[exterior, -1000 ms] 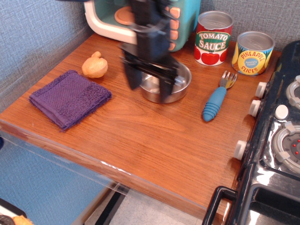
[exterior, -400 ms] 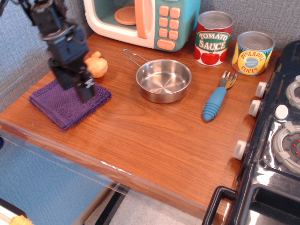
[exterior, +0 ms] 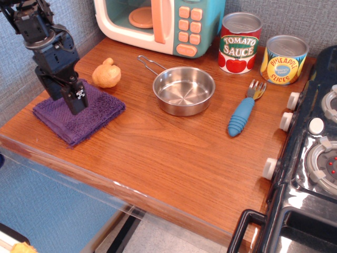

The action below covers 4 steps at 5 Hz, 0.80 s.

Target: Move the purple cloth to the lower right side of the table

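Note:
The purple cloth [exterior: 90,114] lies folded flat at the left front corner of the wooden table [exterior: 174,153]. My gripper [exterior: 65,97] hangs straight over the cloth's middle, fingers pointing down and spread apart. The fingertips are at or just above the fabric, and nothing is held between them. The arm hides the cloth's back part. The lower right part of the table, beside the stove, is bare wood.
A tan toy food item [exterior: 106,73] sits just behind the cloth. A steel pan [exterior: 184,90] is mid-table, with a blue-handled fork [exterior: 243,113] to its right. A toy microwave [exterior: 158,23] and two cans [exterior: 239,42] line the back. A black stove [exterior: 310,147] borders the right edge.
My gripper swung from above the steel pan leftward across the table and came down over the purple cloth. The cloth and the other items have not moved.

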Tool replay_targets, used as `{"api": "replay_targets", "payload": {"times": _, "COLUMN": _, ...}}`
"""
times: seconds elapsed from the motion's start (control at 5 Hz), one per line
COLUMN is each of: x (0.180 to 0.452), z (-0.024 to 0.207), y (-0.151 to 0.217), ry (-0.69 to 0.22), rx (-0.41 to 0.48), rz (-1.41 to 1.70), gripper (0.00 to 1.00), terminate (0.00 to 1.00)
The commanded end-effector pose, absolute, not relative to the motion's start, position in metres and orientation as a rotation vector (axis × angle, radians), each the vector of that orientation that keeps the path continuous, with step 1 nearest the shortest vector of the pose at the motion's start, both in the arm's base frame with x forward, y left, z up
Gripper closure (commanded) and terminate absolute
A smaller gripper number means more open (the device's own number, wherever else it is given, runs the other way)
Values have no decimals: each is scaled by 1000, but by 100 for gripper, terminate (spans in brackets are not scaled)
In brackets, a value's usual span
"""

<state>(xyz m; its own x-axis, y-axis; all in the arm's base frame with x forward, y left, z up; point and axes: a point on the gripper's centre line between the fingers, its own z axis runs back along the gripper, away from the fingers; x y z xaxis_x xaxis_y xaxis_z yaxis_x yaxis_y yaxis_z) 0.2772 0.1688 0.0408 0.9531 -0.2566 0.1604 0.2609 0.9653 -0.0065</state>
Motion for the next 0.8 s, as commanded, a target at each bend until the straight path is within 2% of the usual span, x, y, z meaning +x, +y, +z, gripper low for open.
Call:
{"api": "replay_targets", "payload": {"times": 0.0, "x": 297, "z": 42, "y": 154, "ry": -152, "rx": 42, "rz": -293, "gripper": 0, "terminate": 0}}
{"api": "replay_targets", "payload": {"times": 0.4, "x": 301, "z": 11, "y": 154, "ry": -64, "rx": 34, "rz": -253, "gripper": 0, "terminate": 0}}
{"api": "replay_targets", "payload": {"times": 0.6, "x": 294, "z": 2, "y": 150, "ry": -38, "rx": 8, "rz": -235, "gripper": 0, "terminate": 0}}
